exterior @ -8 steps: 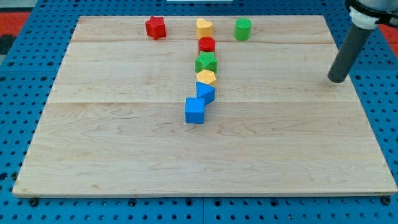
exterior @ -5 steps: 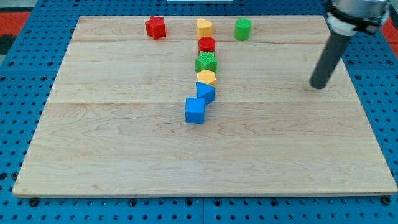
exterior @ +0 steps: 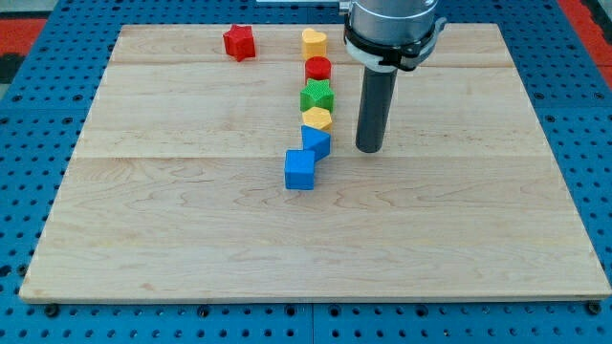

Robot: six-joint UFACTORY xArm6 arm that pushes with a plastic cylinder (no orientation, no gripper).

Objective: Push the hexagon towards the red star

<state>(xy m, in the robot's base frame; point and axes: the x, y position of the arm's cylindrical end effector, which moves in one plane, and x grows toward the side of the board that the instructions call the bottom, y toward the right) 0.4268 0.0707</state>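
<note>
Tip (exterior: 369, 149) down on board (exterior: 172, 229), just right of yellow hexagon (exterior: 317, 118), touching no block, holding nothing | hexagon mid-column: green star (exterior: 317, 96) above, blue block (exterior: 316, 141) below | red star (exterior: 239, 41) up-left of hexagon, well apart | red cylinder (exterior: 318, 68), yellow heart (exterior: 314, 41) farther above hexagon | blue cube (exterior: 299, 169) lowest

Pale wooden surface (exterior: 191, 239), made of long boards joined side by side, grain running left-right. It rests on a blue pegboard base (exterior: 29, 143) with regular holes. Even, soft lighting.
</note>
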